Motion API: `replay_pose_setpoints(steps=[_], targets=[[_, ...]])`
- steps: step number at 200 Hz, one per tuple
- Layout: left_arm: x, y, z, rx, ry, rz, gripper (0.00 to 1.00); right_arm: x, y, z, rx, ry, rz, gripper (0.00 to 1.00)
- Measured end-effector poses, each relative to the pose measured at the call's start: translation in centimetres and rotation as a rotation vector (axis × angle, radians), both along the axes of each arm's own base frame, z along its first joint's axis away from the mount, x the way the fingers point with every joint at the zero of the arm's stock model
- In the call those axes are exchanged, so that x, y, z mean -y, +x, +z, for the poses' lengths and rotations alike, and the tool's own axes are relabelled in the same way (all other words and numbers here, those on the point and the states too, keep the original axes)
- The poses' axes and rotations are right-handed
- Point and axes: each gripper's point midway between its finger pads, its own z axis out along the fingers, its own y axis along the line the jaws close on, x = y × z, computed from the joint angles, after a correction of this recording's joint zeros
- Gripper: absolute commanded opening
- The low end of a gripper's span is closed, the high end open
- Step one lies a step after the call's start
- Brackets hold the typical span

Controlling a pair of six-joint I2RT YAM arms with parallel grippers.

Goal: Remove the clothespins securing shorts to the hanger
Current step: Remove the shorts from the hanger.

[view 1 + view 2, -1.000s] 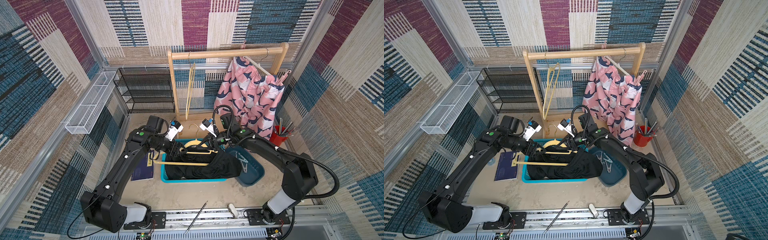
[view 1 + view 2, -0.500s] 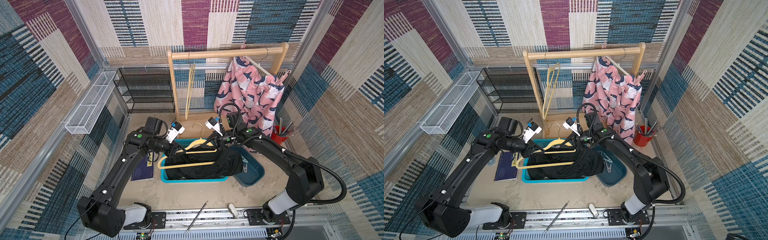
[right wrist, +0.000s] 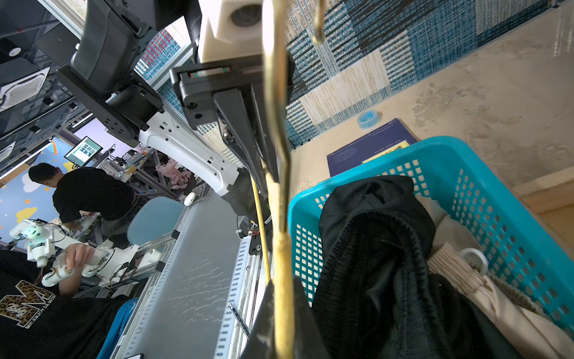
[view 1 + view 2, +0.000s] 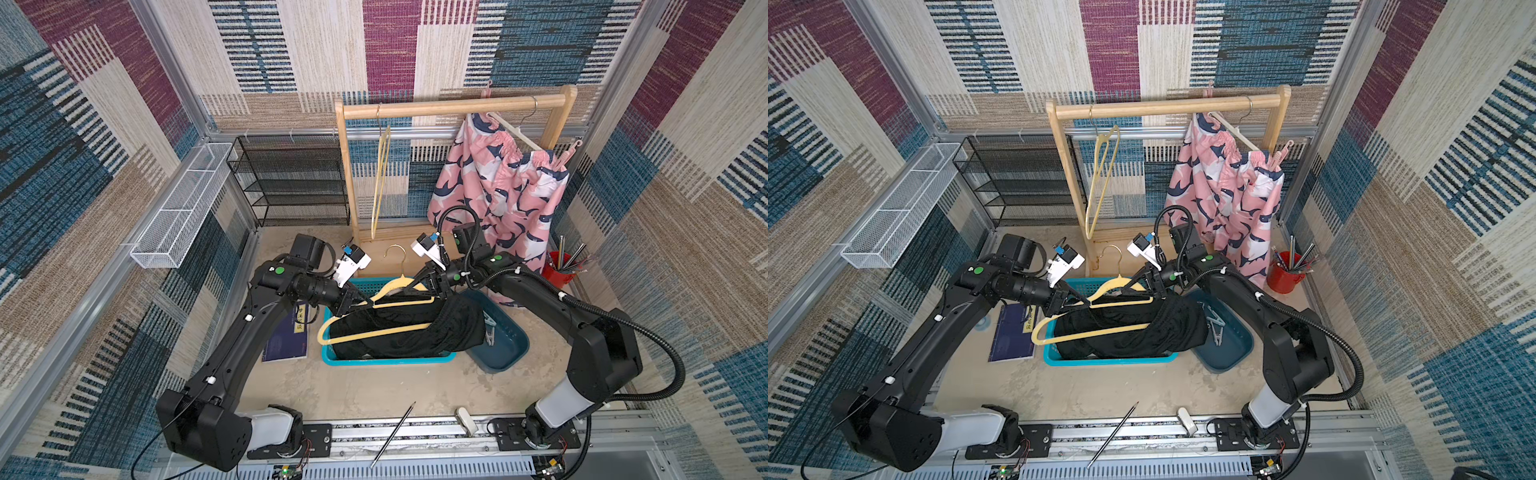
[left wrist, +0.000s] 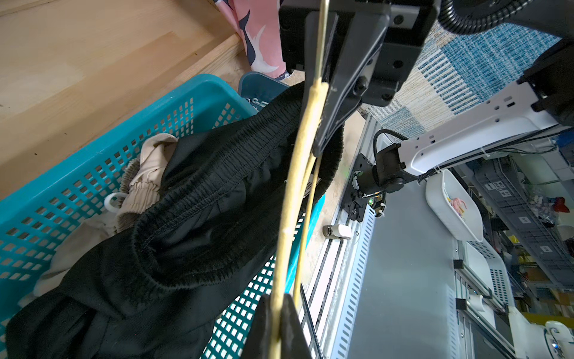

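Note:
A yellow hanger (image 4: 374,332) (image 4: 1100,332) is held over the teal basket (image 4: 386,359) with the black shorts (image 4: 449,324) (image 4: 1167,328) draped through it. My left gripper (image 4: 368,302) (image 5: 278,300) is shut on the hanger's left arm. My right gripper (image 4: 417,286) (image 3: 282,283) is shut on its shoulder near the hook. Beige shorts (image 5: 146,174) (image 3: 497,298) lie in the basket under the black pair. Pink printed shorts (image 4: 498,191) hang on a white hanger (image 4: 515,133) with a pink clothespin (image 4: 570,150) at its end. Loose clothespins (image 4: 490,328) lie in a dark blue tub (image 4: 507,353).
A wooden rack (image 4: 453,106) at the back carries an empty yellow hanger (image 4: 380,178). A black wire shelf (image 4: 291,183) and a white mesh basket (image 4: 178,208) stand left. A red pen cup (image 4: 561,270) is right, a blue book (image 4: 286,336) beside the teal basket, a pen (image 4: 392,434) on the front rail.
My left gripper has shut on the yellow hanger's left arm. The hanger with the black shorts has risen slightly over the teal basket, held by my right gripper throughout.

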Motion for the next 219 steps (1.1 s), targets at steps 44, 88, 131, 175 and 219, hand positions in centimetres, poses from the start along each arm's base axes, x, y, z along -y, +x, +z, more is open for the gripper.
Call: replay_pose_setpoints(steps=[44, 88, 131, 175, 219], targets=[[-0.7, -0.1, -0.4, -0.019, 0.047, 0.032, 0.0, 0.8, 2.5, -0.7, 0.034, -0.065, -0.147, 0.52], [-1.4, -0.2, 0.4, 0.004, 0.069, 0.087, 0.0, 3.6, 6.5, -1.5, 0.087, -0.24, -0.491, 0.67], [-2.2, -1.2, 1.6, 0.053, 0.079, 0.126, 0.0, 8.3, 6.9, -3.4, 0.088, -0.413, -0.767, 0.78], [-2.4, -1.5, 2.1, 0.06, 0.074, 0.14, 0.0, 10.7, 5.4, -4.7, 0.056, -0.482, -0.856, 0.79], [-2.5, -1.7, 2.4, 0.065, 0.071, 0.144, 0.0, 10.7, 3.8, -7.5, -0.042, -0.506, -0.823, 0.69]])
